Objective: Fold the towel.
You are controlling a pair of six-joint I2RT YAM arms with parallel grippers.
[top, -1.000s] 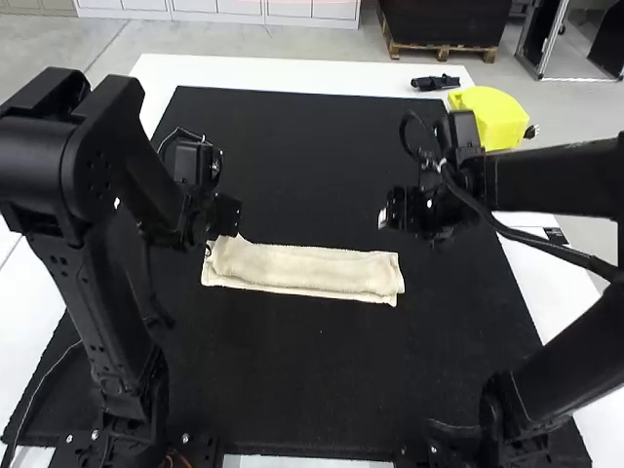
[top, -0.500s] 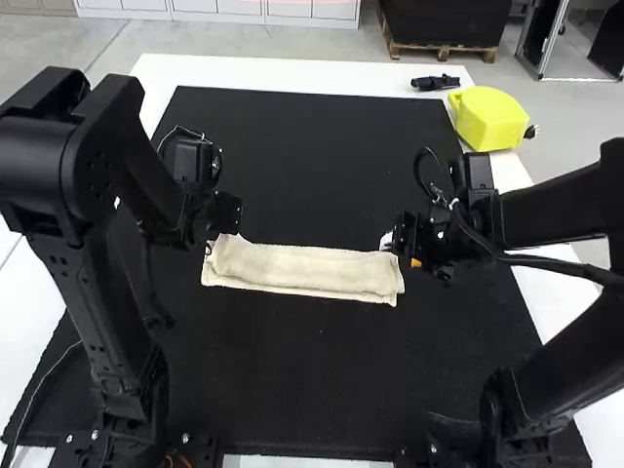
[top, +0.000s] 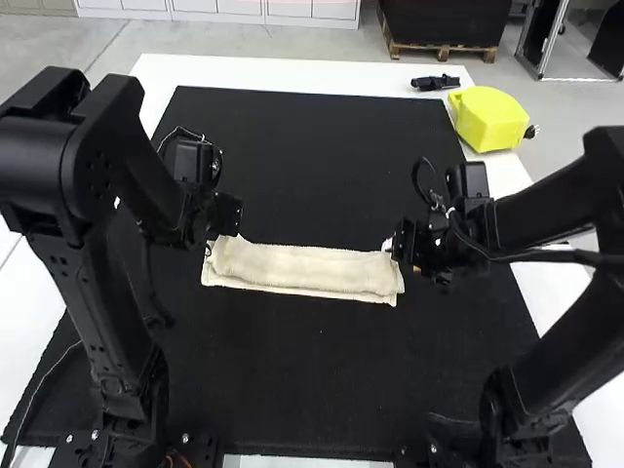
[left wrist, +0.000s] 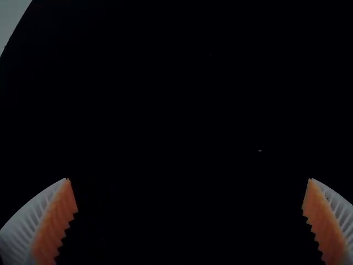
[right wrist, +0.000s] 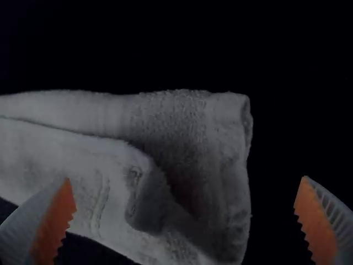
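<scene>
In the high view, the towel (top: 302, 268) lies folded into a long narrow strip on the black mat (top: 322, 380), between the left claw (top: 220, 234), near one end, and the right claw (top: 402, 255), near the other. Whether either touches it, I can't tell. The mat covers much of the white table (top: 156, 83).

In the left wrist view, the left claw (left wrist: 188, 179) is released, fingers wide apart.

In the right wrist view, the right claw (right wrist: 186, 178) is also released, fingers spread, with the towel's layered end showing between them.
</scene>
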